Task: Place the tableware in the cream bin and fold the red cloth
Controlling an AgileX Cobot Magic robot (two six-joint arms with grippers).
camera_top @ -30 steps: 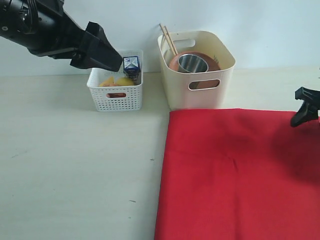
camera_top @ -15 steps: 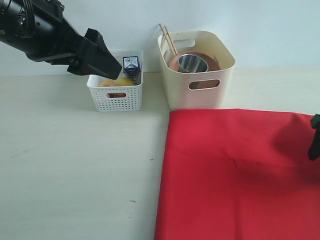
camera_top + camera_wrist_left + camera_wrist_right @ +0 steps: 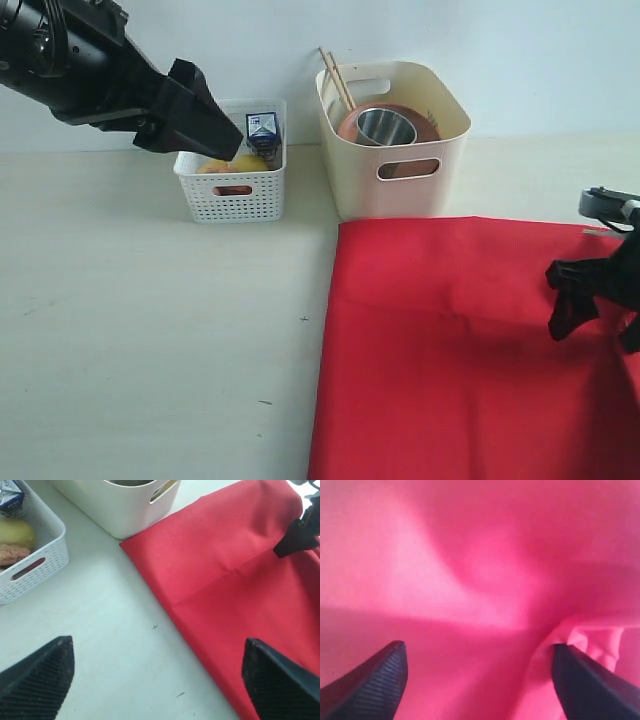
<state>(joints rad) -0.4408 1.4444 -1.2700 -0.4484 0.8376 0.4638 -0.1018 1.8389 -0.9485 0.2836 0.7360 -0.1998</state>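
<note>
Red cloth (image 3: 450,340) lies just beneath the right claw (image 3: 595,335) (jaws apart).

Desk (image 3: 150,330): left half open for passage; white basket (image 3: 232,195) and cream bin (image 3: 395,185) stand along the far edge; red cloth (image 3: 450,350) covers the right half.

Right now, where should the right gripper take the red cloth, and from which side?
I'd pinch the raised wrinkle on the cloth's right side, coming straight down from above. The rest lies flat on the table, offering nothing to pinch; the right gripper hangs open just over that bunched spot.
</note>
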